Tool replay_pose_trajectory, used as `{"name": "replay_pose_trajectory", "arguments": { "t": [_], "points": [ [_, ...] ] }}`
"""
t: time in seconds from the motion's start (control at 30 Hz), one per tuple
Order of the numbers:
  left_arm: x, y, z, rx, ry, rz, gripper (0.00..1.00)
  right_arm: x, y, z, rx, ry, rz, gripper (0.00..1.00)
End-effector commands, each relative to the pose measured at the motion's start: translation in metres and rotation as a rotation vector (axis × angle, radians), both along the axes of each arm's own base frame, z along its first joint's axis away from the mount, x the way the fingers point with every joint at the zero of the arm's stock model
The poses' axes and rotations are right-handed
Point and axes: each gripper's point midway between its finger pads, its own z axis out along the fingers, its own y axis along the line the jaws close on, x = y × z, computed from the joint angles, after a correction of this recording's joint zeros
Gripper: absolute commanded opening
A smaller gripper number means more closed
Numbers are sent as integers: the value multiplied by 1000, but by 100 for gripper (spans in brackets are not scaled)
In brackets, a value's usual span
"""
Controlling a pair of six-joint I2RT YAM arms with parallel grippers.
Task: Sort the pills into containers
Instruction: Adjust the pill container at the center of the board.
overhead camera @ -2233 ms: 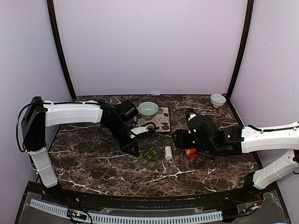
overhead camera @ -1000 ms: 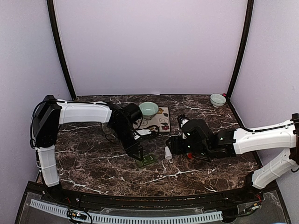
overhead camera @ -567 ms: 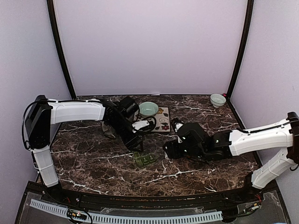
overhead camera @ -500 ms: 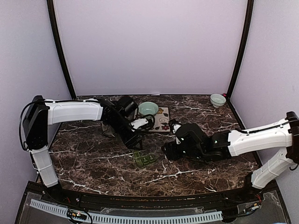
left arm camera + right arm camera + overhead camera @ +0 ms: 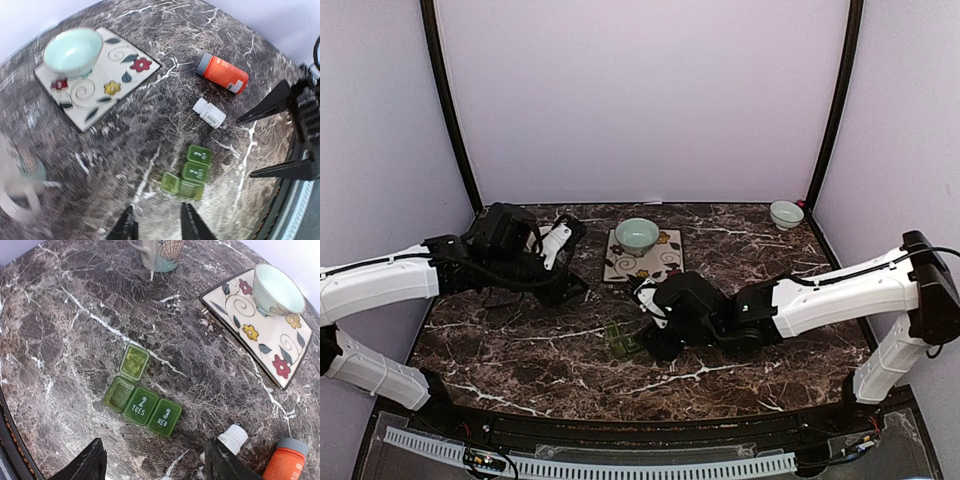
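The containers are a small green pill box (image 5: 142, 402) of three compartments, lying on the marble; it also shows in the left wrist view (image 5: 192, 170) and the top view (image 5: 620, 338). Its first lid (image 5: 134, 361) is flipped open, and the compartments marked 2 and 3 are shut. No pills show in any view. My right gripper (image 5: 157, 462) hovers just over the box's near side, open wide and holding nothing (image 5: 645, 342). My left gripper (image 5: 159, 227) is drawn back to the left of the box, its fingers a little apart with only marble between them (image 5: 572, 292).
A small white bottle (image 5: 232, 437) and an orange bottle (image 5: 285, 460) lie right of the box. A pale green bowl (image 5: 637, 234) stands on a flowered tile (image 5: 660, 262) behind it. A mug (image 5: 160, 255) stands at the back left. A small bowl (image 5: 786, 213) sits in the far right corner.
My left gripper has pulled away from the pill box to the left and opened a little. My right arm has swept left over the bottles and reached the box.
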Motion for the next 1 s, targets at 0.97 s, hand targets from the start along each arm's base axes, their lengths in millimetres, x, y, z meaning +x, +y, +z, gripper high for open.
{"name": "replay_pose_trajectory", "arguments": {
  "t": [0.97],
  "points": [
    [-48,-8,-95,-121,226,64,0,16,37,-71,-372,-97,177,83]
  ]
}}
